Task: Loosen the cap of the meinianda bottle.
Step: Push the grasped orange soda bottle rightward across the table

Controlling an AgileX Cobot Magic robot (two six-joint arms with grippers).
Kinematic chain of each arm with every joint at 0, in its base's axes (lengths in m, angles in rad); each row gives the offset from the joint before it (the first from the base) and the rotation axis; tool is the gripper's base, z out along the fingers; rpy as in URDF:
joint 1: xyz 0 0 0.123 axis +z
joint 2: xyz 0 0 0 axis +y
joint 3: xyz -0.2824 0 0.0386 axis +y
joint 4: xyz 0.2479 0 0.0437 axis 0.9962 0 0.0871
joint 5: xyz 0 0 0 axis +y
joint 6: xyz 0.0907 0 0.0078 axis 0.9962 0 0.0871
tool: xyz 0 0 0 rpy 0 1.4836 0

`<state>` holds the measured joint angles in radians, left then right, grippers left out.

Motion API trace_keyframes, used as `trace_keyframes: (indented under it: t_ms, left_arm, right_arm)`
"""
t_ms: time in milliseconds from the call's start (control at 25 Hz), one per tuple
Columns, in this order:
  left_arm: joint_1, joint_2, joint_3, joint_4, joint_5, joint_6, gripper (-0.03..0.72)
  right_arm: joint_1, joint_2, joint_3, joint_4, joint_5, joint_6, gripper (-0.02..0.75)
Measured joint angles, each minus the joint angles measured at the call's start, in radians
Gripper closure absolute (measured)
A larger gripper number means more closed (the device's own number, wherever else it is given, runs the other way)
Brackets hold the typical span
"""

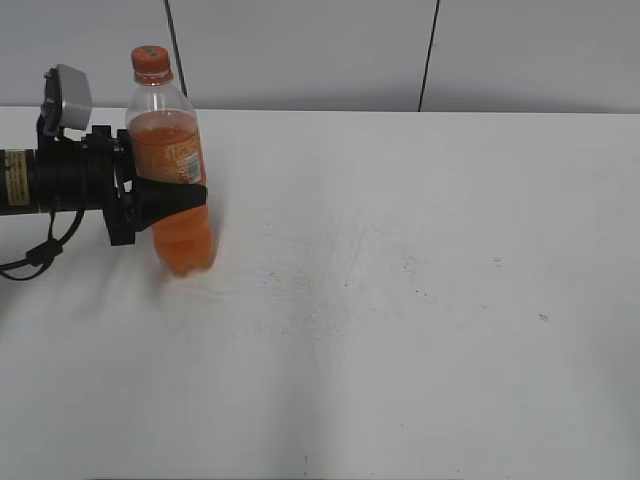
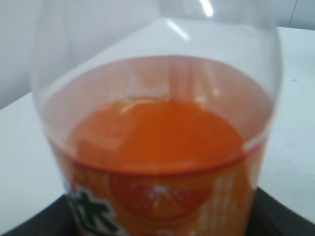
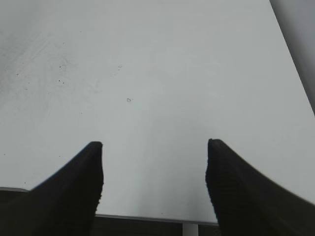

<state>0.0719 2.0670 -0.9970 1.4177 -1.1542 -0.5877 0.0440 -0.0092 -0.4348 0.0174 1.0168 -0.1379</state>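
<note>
The meinianda bottle point(image 1: 172, 170) is held just off the table, tilted a little, at the left of the white table, clear with orange drink and an orange label. Its orange cap point(image 1: 150, 60) sits on top, untouched. My left gripper point(image 1: 170, 198) comes in from the left and is shut on the bottle's waist. The left wrist view is filled by the bottle point(image 2: 157, 147), and the black fingers show only at the bottom corners. My right gripper point(image 3: 153, 164) is open and empty above bare table near its front edge. It does not show in the exterior view.
The white table point(image 1: 420, 300) stretches to the right of the bottle. A grey wall runs behind it. The table's front edge point(image 3: 147, 216) shows in the right wrist view, just under the right fingers.
</note>
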Motion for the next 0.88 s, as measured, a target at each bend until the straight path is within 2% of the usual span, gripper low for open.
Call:
trace_keyframes:
  t_ms: [200, 400, 520, 680, 880]
  left_arm:
    - [-0.109, -0.060, 0.025, -0.005, 0.002, 0.000, 0.267]
    - [-0.264, -0.070, 0.025, -0.081, -0.002, 0.000, 0.267]
    - [-0.323, -0.070, 0.026, -0.107, -0.002, 0.014, 0.267]
    - [-0.364, -0.044, 0.026, -0.146, -0.007, 0.067, 0.267]
    - [-0.370, 0.024, 0.026, -0.184, -0.001, 0.122, 0.267]
  right_arm:
    - [0.000, 0.000, 0.000, 0.000, 0.001, 0.000, 0.244]
    - [0.000, 0.000, 0.000, 0.000, 0.001, 0.000, 0.244]
    - [0.000, 0.000, 0.000, 0.000, 0.001, 0.000, 0.244]
    - [0.000, 0.000, 0.000, 0.000, 0.001, 0.000, 0.244]
    - [0.000, 0.000, 0.000, 0.000, 0.001, 0.000, 0.244]
